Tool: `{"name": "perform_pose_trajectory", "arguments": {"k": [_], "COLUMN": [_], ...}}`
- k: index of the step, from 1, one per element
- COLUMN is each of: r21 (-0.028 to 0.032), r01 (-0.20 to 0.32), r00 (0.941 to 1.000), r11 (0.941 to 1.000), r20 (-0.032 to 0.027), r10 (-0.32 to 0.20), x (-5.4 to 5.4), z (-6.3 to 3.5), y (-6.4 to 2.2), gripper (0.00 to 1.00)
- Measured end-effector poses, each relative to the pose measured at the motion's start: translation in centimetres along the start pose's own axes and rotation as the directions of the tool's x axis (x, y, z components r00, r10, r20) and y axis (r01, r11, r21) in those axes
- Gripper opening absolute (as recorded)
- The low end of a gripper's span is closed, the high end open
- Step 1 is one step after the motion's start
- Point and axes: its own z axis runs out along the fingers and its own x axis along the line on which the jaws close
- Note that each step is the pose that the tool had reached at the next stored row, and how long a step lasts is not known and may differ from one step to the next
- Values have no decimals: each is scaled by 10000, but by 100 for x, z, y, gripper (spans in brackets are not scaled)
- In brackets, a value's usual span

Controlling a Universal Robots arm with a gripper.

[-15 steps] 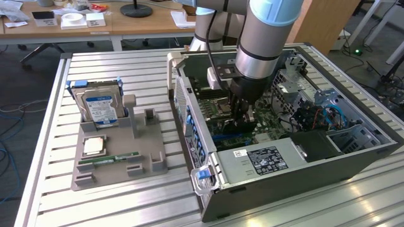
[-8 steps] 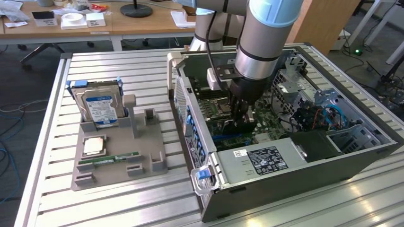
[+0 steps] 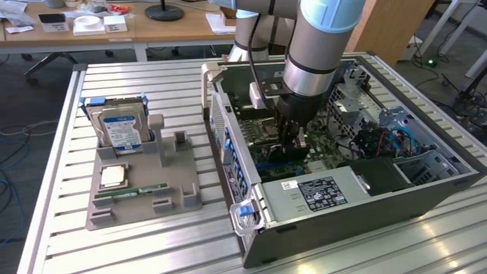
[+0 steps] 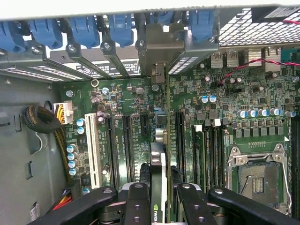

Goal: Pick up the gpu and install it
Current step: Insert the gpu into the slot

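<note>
Fingers (image 4: 137, 201) grip the gpu (image 4: 159, 164) inside the case (image 3: 343, 240).
Held on edge, the gpu stands over the motherboard (image 4: 187, 98), between the black slots, and its far end reaches the rear slot covers (image 4: 93, 63). I cannot tell if it is seated. On the table (image 3: 137, 251) beside the case, a grey tray (image 3: 137, 208) holds a hard drive (image 3: 122, 128) and a RAM stick (image 3: 141, 191).
</note>
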Motion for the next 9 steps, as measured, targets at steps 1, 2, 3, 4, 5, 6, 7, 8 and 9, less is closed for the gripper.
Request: {"name": "perform_pose_trajectory", "arguments": {"k": [1, 2, 3, 4, 5, 6, 7, 8, 9], "r21": [0, 0, 0, 0, 0, 0, 0, 1, 1], "r01": [0, 0, 0, 0, 0, 0, 0, 0, 1], "r00": [10000, 10000, 10000, 10000, 10000, 10000, 10000, 10000, 10000], "r11": [10000, 10000, 10000, 10000, 10000, 10000, 10000, 10000, 10000], "r20": [1, 0, 0, 0, 0, 0, 0, 1, 5], "r10": [0, 0, 0, 0, 0, 0, 0, 0, -1], "x": [0, 0, 0, 0, 0, 0, 0, 0, -1], "z": [0, 0, 0, 0, 0, 0, 0, -1, -2], "y": [0, 0, 0, 0, 0, 0, 0, 0, 0], "gripper": [27, 27, 27, 27, 27, 27, 27, 27, 27]}}
